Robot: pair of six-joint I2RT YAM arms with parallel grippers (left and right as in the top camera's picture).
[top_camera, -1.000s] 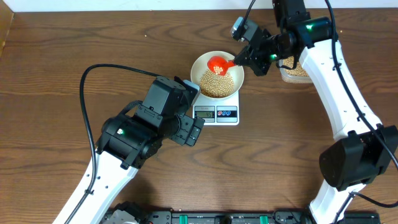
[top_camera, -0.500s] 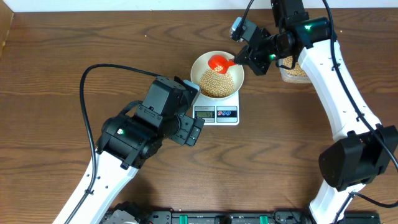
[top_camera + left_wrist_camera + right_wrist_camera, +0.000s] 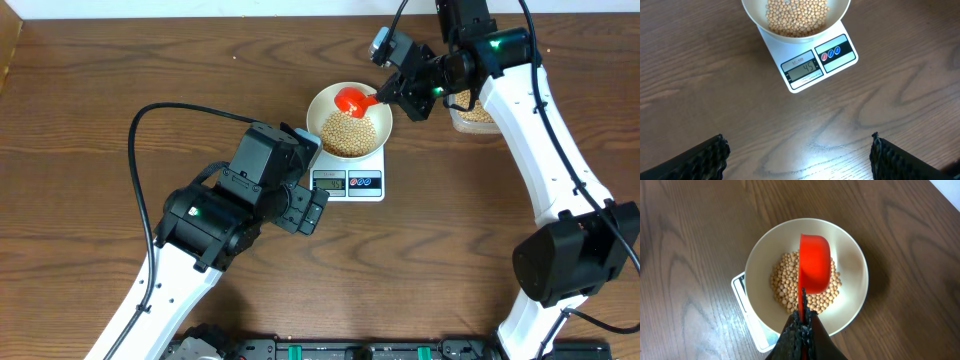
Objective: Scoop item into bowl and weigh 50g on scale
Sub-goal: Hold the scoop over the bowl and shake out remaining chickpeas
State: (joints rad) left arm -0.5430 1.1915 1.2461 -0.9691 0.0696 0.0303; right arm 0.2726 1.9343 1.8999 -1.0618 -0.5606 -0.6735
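The cream bowl (image 3: 322, 100) sits on the white scale (image 3: 347, 183) and holds a heap of tan beans (image 3: 350, 134). In the left wrist view the scale (image 3: 820, 60) shows a lit reading and the bowl (image 3: 837, 15) holds beans (image 3: 796, 15). My right gripper (image 3: 392, 95) is shut on the handle of a red scoop (image 3: 352, 101), held tipped over the bowl; in the right wrist view the scoop (image 3: 814, 262) hangs above the beans (image 3: 785, 287) in the bowl (image 3: 852, 265), its handle between my jaws (image 3: 802, 322). My left gripper (image 3: 799, 152) is open and empty over bare table in front of the scale.
A clear plastic tub (image 3: 474, 116) with more beans stands right of the bowl, partly under my right arm. My left arm's black wrist (image 3: 275, 170) sits close to the scale's left front. A black cable (image 3: 150, 130) loops over the left table.
The scoop stays tipped over the bowl: fewer beans show in it than a second ago. Both arms are otherwise still.
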